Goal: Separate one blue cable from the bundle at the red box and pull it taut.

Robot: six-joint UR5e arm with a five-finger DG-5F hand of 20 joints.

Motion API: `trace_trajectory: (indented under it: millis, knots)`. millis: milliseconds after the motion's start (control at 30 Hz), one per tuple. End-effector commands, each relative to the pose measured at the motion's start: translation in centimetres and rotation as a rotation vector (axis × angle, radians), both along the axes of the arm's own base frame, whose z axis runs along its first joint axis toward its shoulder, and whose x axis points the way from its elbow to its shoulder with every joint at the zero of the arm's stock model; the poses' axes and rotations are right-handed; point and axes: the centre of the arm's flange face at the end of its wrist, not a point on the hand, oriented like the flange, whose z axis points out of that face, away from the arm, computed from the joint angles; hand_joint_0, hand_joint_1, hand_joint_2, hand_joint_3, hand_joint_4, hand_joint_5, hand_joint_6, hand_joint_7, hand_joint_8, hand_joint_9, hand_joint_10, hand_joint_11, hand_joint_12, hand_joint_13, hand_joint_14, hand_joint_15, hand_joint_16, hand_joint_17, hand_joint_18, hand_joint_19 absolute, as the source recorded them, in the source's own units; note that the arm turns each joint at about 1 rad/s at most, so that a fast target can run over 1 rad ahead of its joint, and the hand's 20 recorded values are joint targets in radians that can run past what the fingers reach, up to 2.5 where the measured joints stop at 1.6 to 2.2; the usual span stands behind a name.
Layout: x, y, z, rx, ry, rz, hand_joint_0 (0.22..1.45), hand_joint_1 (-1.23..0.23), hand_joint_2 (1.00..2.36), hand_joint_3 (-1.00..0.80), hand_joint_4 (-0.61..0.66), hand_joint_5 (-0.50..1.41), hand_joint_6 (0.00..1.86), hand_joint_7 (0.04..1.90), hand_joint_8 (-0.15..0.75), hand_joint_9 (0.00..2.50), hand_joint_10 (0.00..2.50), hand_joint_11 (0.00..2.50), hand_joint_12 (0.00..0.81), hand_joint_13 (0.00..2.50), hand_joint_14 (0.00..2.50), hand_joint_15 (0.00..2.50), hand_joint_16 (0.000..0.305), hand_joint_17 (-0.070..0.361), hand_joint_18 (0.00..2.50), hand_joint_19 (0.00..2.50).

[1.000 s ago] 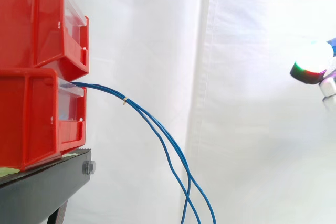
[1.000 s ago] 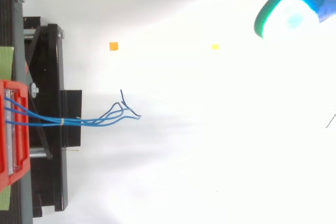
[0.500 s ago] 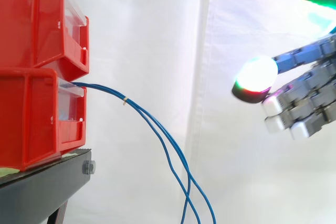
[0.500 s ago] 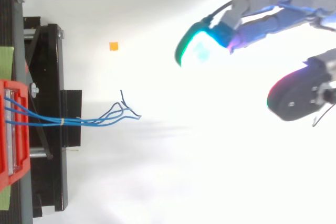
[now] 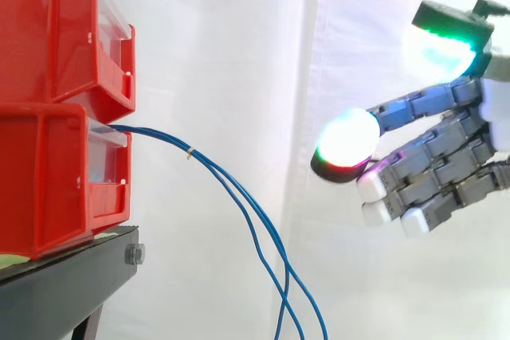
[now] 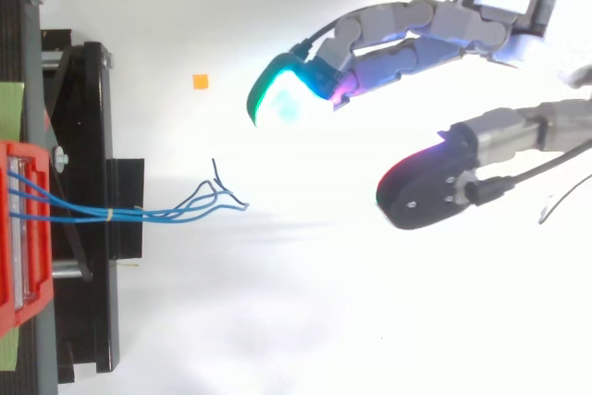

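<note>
The job has not really begun. The blue cables (image 5: 163, 139) come out of the front of the lower of 2 red boxes (image 5: 48, 181), which stand on a black stand (image 5: 72, 284). In the side view they run toward 4 o'clock and then droop down to 6 o'clock, loose and curved. A little pale tie (image 5: 189, 152) holds them together near the box. In the top view their loose ends (image 6: 217, 199) fan out a bit just past the stand, pointing to 3 o'clock.

The hand (image 5: 434, 161) is in the air, apart from the cables, at about 3 o'clock from them in the side view. In the top view it sits at about 2 o'clock from the loose ends. It is spread wide. The fingers (image 6: 416, 30) are nearly straight and point to 9 o'clock, toward the boxes. The thumb (image 6: 435, 187) is held far from them, so there is a big gap between. It holds nothing and touches nothing.

So I think no part of the task is done. No cable is picked out from the others, and none is tight. All of it is left to do. The hand has to get to the cables, close on just 1 of them, lift it away from the rest, and pull it away from the box until it is straight.
</note>
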Motion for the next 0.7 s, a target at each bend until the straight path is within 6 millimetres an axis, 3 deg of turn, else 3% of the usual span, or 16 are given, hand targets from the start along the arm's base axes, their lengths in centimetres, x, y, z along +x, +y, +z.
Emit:
trace_trajectory:
  millis: [0, 133, 400, 533, 567, 667]
  knots:
    - [1.5, 0.3, -1.3, -0.004, -0.011, -0.002, 0.53, -0.59, 1.0, -0.5, 0.16, -0.2, 0.5, 0.81, 0.268, 0.52, 0.01, 0.27, 0.342, 0.45, 0.01, 0.21, 0.041, 0.092, 0.35, 0.36]
    - [2.9, 0.4, -2.6, 0.001, -0.006, -0.009, 0.53, -0.59, 1.0, -0.5, 0.16, -0.2, 0.5, 0.81, 0.268, 0.52, 0.01, 0.28, 0.341, 0.45, 0.01, 0.2, 0.041, 0.091, 0.35, 0.37]
    - [3.2, 0.4, -2.5, -0.016, -0.013, -0.025, 0.53, -0.59, 1.0, -0.5, 0.16, -0.2, 0.5, 0.81, 0.268, 0.52, 0.01, 0.27, 0.342, 0.46, 0.01, 0.2, 0.041, 0.091, 0.35, 0.37]
    - [3.5, 0.6, -3.8, -0.024, 0.006, -0.017, 0.53, -0.59, 1.0, -0.5, 0.16, -0.2, 0.5, 0.81, 0.271, 0.52, 0.01, 0.28, 0.342, 0.46, 0.01, 0.21, 0.041, 0.092, 0.35, 0.37]
    - [4.0, 0.7, -5.3, -0.022, 0.018, -0.017, 0.53, -0.59, 1.0, -0.5, 0.16, -0.2, 0.5, 0.81, 0.27, 0.52, 0.01, 0.28, 0.342, 0.46, 0.01, 0.21, 0.041, 0.092, 0.35, 0.37]
    - [4.5, 0.7, -5.2, -0.022, 0.009, -0.017, 0.53, -0.59, 1.0, -0.5, 0.16, -0.2, 0.5, 0.82, 0.269, 0.52, 0.01, 0.28, 0.342, 0.46, 0.01, 0.21, 0.041, 0.092, 0.36, 0.37]
